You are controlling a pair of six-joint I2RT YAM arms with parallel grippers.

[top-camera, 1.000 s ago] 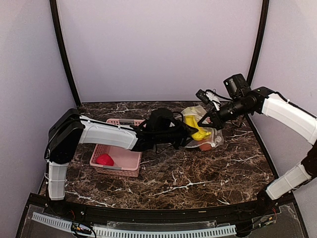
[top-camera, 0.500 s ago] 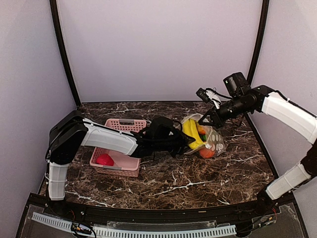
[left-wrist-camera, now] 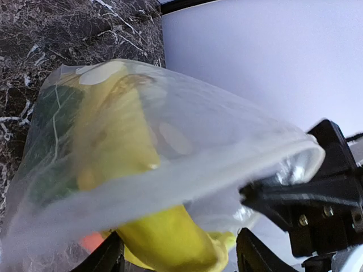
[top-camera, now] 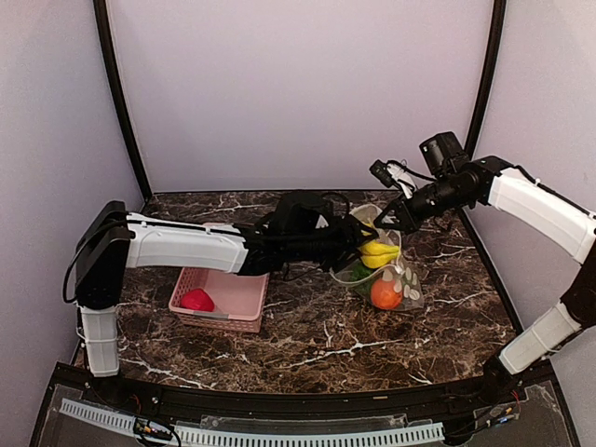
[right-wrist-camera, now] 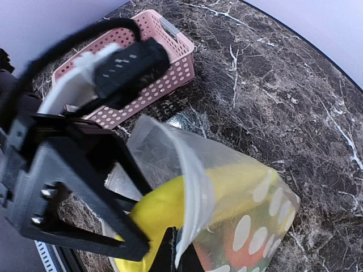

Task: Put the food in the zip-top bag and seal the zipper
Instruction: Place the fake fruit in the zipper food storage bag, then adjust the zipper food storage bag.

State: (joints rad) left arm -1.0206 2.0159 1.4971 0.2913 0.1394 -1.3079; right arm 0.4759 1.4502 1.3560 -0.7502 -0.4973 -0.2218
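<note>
Two robot arms meet above a dark marbled worktop (top-camera: 326, 340), just right of a pink basket (top-camera: 219, 321). Nearest the arm bases, a magenta-red piece (top-camera: 196, 300) lies alone in the basket's near left corner. Right of the basket, the polka-dotted zip-top bag (top-camera: 405, 279) hangs with its lower end on the worktop and its mouth raised. An orange (top-camera: 386, 294) sits at the bag's bottom, with a green piece (top-camera: 358, 275) just above it on the side facing the basket.

Higher up, a yellow banana (top-camera: 377, 251) stands partly inside the mouth. The left gripper (top-camera: 358, 240), reaching across the basket's far rim, has its jaws spread to either side of the banana's outer end. The left wrist view is too tight to show whether they are pressing it or clear of it.

Farther from the basket, the right gripper (top-camera: 385, 222) has its jaws clenched on the bag's top edge. It pinches the zipper (right-wrist-camera: 194, 187) strip and holds the mouth open. A pale wall (top-camera: 298, 93) closes the scene behind.
</note>
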